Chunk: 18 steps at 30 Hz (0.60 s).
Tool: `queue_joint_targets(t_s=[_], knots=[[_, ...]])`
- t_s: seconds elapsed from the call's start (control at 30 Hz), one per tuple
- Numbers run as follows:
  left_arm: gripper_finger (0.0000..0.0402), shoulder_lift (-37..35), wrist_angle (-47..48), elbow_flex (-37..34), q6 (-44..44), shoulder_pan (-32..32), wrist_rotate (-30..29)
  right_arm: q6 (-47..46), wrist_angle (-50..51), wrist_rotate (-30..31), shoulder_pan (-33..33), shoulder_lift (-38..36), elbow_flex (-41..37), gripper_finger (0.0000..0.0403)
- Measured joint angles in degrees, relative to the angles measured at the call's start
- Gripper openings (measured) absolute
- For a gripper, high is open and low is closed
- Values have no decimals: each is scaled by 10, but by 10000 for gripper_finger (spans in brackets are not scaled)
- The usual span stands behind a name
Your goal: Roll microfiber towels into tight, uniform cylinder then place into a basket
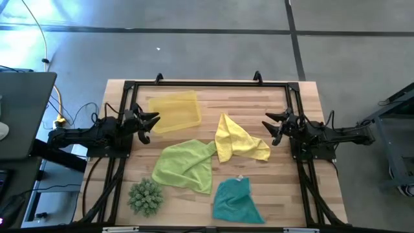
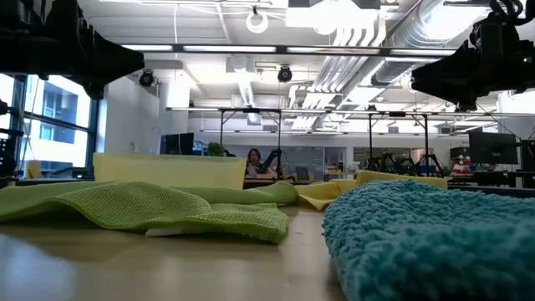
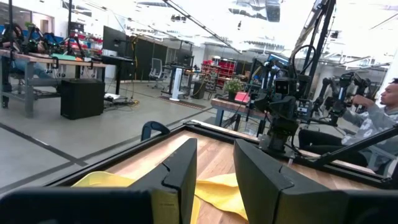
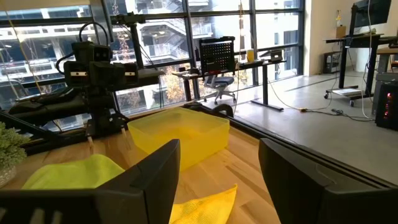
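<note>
Here the left end effector (image 1: 152,125) hung partly spread and empty above the tabletop (image 1: 284,188), just beside the translucent yellow basket (image 1: 174,111). The right end effector (image 1: 273,126) stood about half open, holding nothing, near the crumpled yellow towel (image 1: 236,139). Both arms reached inward from opposite sides. The lime green towel (image 1: 187,164) lay mid-table, the teal towel (image 1: 236,200) nearer the front, beside a spiky green ball (image 1: 146,196).

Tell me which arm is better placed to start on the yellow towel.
Probably the right: its gripper hangs open beside the yellow towel. The left gripper is by the basket, farther off.
</note>
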<state>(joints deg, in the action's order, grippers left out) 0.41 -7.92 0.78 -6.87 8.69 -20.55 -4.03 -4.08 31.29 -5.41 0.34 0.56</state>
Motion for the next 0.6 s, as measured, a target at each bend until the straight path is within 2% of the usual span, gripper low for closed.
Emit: queue_joint_targets(t_s=[0.6], knots=[[97,0,0,0,-4,0,0,0,0,0,0,0,0,211]])
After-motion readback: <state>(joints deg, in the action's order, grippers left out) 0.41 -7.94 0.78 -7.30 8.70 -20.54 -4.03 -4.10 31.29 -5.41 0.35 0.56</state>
